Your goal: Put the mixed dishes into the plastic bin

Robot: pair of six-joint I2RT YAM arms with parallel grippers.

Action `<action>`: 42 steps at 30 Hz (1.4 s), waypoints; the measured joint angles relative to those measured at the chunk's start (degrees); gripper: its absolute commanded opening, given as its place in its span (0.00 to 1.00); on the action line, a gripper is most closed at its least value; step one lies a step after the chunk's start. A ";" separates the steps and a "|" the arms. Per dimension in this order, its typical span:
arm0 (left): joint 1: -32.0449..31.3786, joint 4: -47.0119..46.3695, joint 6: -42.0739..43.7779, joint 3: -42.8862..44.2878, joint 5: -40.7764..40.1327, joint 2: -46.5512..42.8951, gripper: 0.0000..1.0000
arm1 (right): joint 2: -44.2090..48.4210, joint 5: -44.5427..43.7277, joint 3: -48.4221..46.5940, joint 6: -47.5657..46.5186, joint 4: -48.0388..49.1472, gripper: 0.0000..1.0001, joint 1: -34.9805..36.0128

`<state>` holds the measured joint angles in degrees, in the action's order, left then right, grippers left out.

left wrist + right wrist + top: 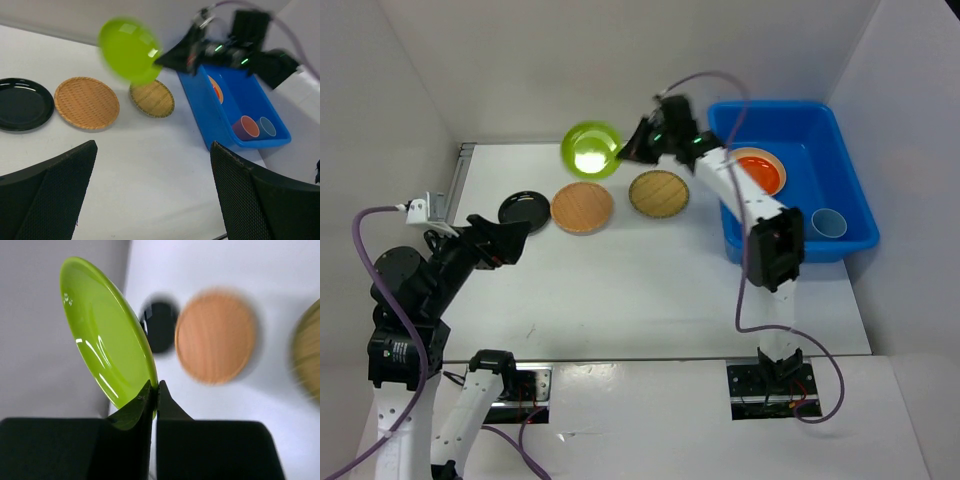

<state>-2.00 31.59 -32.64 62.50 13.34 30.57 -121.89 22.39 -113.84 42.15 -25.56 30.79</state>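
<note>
Lime green plate [591, 149] hangs tilted above the surface [650, 290], its rim pinched by the right gripper [154, 390], just left of the blue bin [841, 245], which holds an orange plate [761, 170], a tan plate, a pink cup [245, 127] and a blue cup [828, 223]. Black plate [523, 210], wood plate [582, 208] and woven plate [659, 193] lie below. Left gripper [152, 146] gapes wide, empty

Six plates [582, 208], two cups [245, 127] and one blue bin [772, 104].

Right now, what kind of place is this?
Probably a robot test lab, not a kitchen: two black-and-white robot arms bolted to a plain white table, blank white panels around it, and the right gripper holding a round lime green plate near a large blue plastic bin.
</note>
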 measured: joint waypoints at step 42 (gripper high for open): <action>0.00 -1.86 0.92 -1.75 4.70 6.19 1.00 | 1.55 -15.50 20.35 6.84 -0.79 0.17 -44.89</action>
<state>-2.00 29.74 -31.73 60.75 18.04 36.75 -120.33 6.90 -93.49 48.99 -26.35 -14.11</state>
